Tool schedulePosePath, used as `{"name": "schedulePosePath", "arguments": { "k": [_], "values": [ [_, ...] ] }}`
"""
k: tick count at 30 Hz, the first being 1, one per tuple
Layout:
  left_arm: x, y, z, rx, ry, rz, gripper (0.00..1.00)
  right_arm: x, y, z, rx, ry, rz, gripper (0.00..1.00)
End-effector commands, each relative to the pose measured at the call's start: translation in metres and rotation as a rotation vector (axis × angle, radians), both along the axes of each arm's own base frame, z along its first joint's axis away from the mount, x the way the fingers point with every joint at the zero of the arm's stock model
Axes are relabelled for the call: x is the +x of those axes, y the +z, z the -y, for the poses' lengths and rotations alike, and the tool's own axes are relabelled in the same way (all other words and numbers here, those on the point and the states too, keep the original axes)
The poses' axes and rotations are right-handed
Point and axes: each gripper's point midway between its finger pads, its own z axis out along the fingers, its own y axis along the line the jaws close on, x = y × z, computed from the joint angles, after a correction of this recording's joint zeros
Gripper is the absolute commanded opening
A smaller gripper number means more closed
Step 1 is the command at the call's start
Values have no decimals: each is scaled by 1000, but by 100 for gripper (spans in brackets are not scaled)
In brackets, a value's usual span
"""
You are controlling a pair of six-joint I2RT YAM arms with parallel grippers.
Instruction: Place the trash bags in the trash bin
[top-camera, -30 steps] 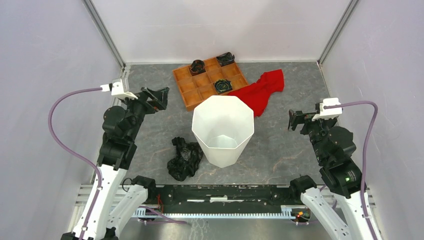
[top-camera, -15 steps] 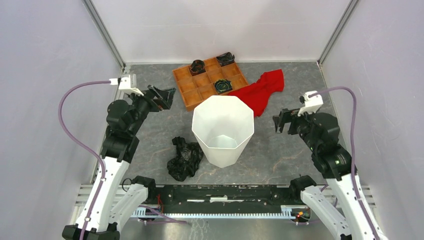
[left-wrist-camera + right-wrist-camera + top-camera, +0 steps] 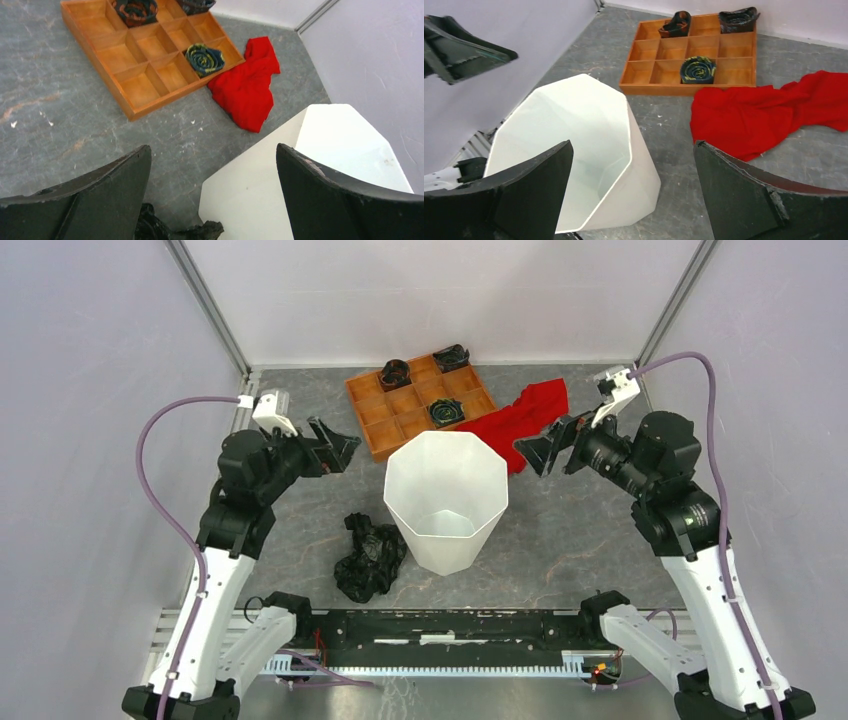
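L tool [image 3: 340,447] & R tool [image 3: 535,452] both wide open, holding nothing, either side of white bin [image 3: 452,552]. Black bag [image 3: 368,558] crumpled on counter [image 3: 570,540], just beside bin's near-left wall.

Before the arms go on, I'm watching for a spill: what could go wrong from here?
1. The bag lies crumpled beside the bin, whose base is narrower than its rim. The left jaws, open, could knock or tip it reaching down.
2. A pinch may catch only one fold, leaving the bag draped over the rim.
3. The right jaws hang near the cloth, a wrong pick.
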Motion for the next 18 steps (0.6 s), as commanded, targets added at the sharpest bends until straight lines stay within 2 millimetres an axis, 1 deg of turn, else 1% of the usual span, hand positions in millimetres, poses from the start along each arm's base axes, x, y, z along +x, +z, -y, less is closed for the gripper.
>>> {"name": "schedulePosePath", "arguments": {
  "k": [1, 5, 8, 11, 14, 17, 18],
  "values": [
    [-3, -2, -1, 29, -7, -30, 100, -4, 6, -14, 35, 46, -33, 98],
    [-3, -14, 3, 23, -19, -81, 100, -4, -12, -24, -15, 63, -94, 98],
    [-4, -30, 7, 15, -35, -146, 100, -6, -31, -31, -89, 63, -141, 98],
    [-10, -45, 12, -4, -57, -207, 100, -6, -45, -34, -157, 47, -169, 98],
    [-16, -57, 14, -8, -76, -254, 100, -6, -56, -40, -203, 34, -186, 98],
    [-23, -65, 13, -7, -77, -271, 100, -7, -63, -52, -252, 36, -199, 98],
    [-24, -66, 13, -6, -74, -270, 100, -6, -63, -55, -273, 21, -198, 98]
  ]
}}
